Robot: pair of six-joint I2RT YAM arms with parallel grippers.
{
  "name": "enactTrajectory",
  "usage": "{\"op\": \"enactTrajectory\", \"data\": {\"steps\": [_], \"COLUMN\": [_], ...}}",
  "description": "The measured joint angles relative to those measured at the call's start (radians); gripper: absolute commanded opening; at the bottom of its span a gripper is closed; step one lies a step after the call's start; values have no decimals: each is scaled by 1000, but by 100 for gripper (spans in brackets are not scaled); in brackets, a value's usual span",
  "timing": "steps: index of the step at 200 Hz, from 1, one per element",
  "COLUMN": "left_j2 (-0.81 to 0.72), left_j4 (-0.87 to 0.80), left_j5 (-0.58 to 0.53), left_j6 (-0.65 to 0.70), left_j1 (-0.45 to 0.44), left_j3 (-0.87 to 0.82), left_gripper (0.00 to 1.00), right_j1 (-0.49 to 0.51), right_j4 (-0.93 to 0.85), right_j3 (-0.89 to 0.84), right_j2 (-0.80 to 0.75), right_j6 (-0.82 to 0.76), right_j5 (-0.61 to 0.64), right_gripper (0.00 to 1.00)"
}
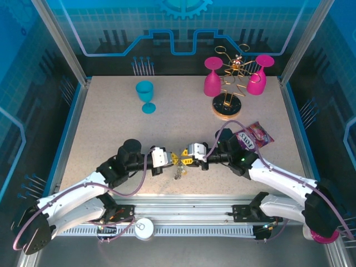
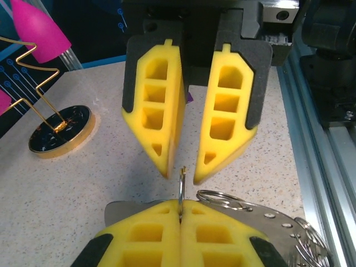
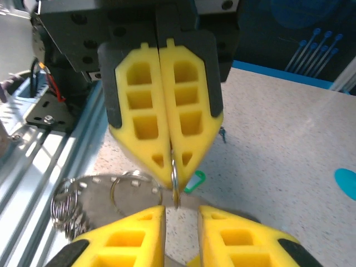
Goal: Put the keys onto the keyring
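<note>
The two arms meet nose to nose over the near middle of the tabletop point(image 1: 111, 122). The left tool point(image 2: 181, 207) is clamped tight on a thin metal loop seen edge-on. I take that loop to be the keyring point(image 2: 181, 184), though from this angle it could be a smaller split ring of the bunch. The right tool point(image 2: 181, 173) faces it with its jaws parted. The loop's top edge stands in the gap, and nothing is gripped there. Just below the two tools sit the keys point(image 1: 178, 172), one with a green head point(image 3: 194, 181), next to a flat metal tag point(image 2: 272, 222).

This looks to me like a hand-over or a re-grip. I'd want the right tool to close squarely on the loop's edge, a little off from the left's pinch, before the left lets go. A skewed bite could twist the loop and spill the bunch. Slow and level is the way, with both wrists kept in line.
</note>
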Motion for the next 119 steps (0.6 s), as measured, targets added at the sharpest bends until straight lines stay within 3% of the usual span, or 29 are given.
{"op": "enactTrajectory", "data": {"steps": [119], "left_j2": [13], "left_j4": [-42], "left_j5": [-15], "left_j6": [27], "left_j1": [-3], "left_j3": [0], "left_gripper": [0], "right_j1": [51], "right_j4": [-38], "right_j3": [29], "right_j2": [40], "right_j6": [-29], "right_j5": [38], "right_gripper": [17]}}
